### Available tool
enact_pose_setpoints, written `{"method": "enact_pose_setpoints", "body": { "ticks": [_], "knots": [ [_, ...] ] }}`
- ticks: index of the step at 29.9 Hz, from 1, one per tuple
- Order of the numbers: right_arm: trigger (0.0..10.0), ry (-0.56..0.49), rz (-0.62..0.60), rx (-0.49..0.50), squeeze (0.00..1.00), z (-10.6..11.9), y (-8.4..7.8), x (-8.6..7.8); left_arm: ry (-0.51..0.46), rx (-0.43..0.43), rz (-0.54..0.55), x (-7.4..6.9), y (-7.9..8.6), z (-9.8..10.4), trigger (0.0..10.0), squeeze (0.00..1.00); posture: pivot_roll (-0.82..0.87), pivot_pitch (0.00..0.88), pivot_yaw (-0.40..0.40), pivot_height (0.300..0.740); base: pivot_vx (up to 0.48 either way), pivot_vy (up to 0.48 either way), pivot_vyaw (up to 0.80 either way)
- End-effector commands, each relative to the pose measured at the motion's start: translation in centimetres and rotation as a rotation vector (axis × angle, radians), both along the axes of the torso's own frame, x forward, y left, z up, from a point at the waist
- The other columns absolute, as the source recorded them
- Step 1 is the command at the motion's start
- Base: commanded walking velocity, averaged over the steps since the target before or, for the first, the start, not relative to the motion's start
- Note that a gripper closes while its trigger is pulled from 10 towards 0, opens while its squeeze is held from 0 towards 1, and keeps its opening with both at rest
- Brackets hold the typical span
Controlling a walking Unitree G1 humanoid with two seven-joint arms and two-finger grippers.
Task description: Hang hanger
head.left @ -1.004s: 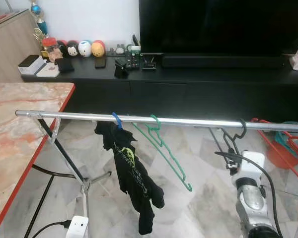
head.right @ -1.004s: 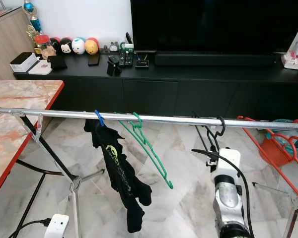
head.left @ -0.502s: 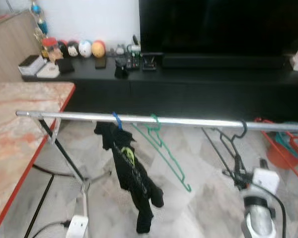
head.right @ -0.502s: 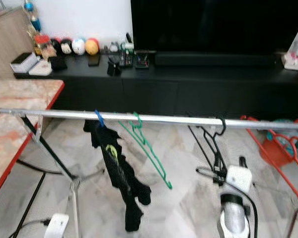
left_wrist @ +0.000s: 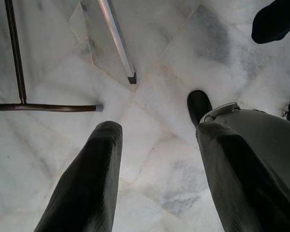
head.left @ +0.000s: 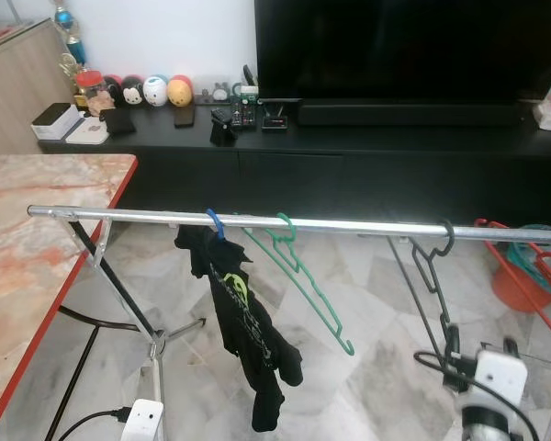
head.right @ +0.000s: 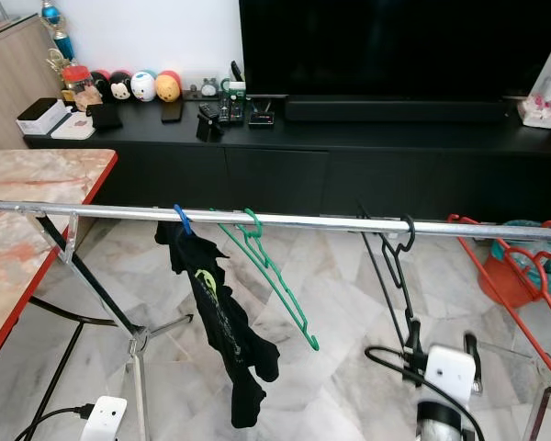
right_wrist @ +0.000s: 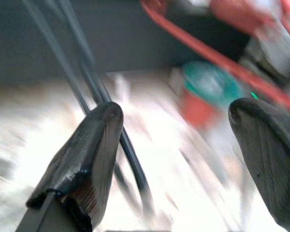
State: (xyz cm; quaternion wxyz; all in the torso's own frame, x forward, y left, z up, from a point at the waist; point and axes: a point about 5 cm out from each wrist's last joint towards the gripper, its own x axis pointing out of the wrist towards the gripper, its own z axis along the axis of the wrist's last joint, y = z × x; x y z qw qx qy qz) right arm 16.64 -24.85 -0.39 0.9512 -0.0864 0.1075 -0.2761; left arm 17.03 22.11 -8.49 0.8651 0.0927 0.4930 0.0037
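Hook of the thin black wire hanger (head.right: 397, 266) sits over the long silver metal rail (head.right: 285, 220) right of centre in the right eye frame, its body dangling below. Lower right, the right gripper (right_wrist: 179, 159) has its two black fingers spread wide, gripping nothing, the hanger's wires beside one finger. Left gripper (left_wrist: 157, 169) is likewise open, pointing at the marble floor. Judging by this, releasing well means drawing back level and away so no finger snags the wire.
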Motion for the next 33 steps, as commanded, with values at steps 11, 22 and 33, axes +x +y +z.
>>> {"method": "enact_pose_setpoints", "body": {
  "ticks": [11, 22, 33],
  "knots": [
    [10.0, 0.167, -0.133, 0.126, 0.00, -3.5, 0.1, -3.0, 0.004, 0.020, -0.003, -0.2, 0.4, 0.0, 10.0, 0.00, -0.09, 0.000, 0.039, 0.740, 0.000, 0.000, 0.00],
    [10.0, 0.609, 0.085, 0.326, 0.00, -8.8, 3.5, -3.9, 0.013, 0.013, -0.009, -0.2, 0.2, -0.1, 10.0, 0.00, -0.09, 0.000, 0.037, 0.740, 0.000, 0.000, 0.00],
    [10.0, 0.794, 0.292, 0.348, 0.00, -9.6, 4.1, -3.3, 0.012, 0.004, 0.009, -0.3, 0.1, -0.1, 10.0, 0.00, -0.07, 0.000, 0.028, 0.740, 0.000, 0.000, 0.00]
  ]
}}
